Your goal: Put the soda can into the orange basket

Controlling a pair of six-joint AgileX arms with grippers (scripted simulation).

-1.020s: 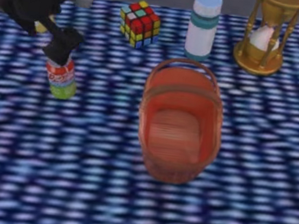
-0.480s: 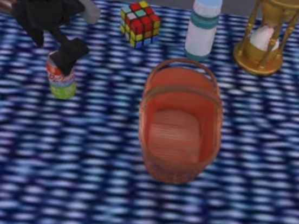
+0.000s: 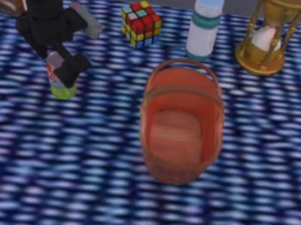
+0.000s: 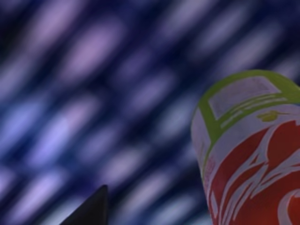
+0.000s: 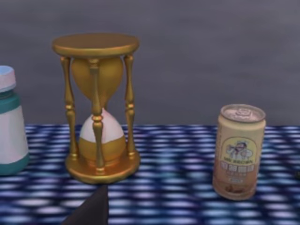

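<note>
One left gripper (image 3: pixel 62 69) sits over the soda can (image 3: pixel 63 86), seemingly unclosed.

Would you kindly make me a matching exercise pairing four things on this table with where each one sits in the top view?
1. Multicoloured puzzle cube
2. Golden hourglass
3. Orange basket
4. Red, white and green soda can

a. centre of the table
b. far right corner
c. under the left pincer
d. far edge, left of the white bottle

Pairs: 1-d, 2-b, 3-a, 4-c

a rendered simulation: blue-patterned table (image 3: pixel 240 184) before a plain grey backdrop.
</note>
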